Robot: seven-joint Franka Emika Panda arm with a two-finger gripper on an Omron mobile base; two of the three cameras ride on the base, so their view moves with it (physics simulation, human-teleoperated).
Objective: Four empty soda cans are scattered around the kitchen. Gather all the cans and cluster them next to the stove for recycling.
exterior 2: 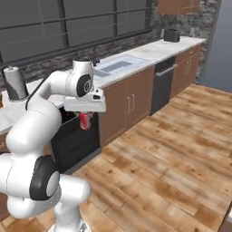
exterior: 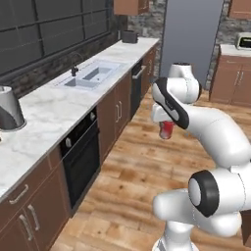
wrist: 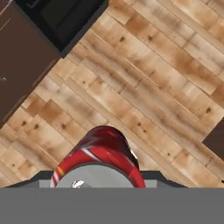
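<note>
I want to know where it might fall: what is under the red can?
Under the red can held in the jaws is bare wooden floor. The can covers the patch of floor right below it.

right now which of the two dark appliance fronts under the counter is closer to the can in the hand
The black oven front, just beside the red can in the hand; the dishwasher with the bar handle sits farther along, past the sink.
</note>
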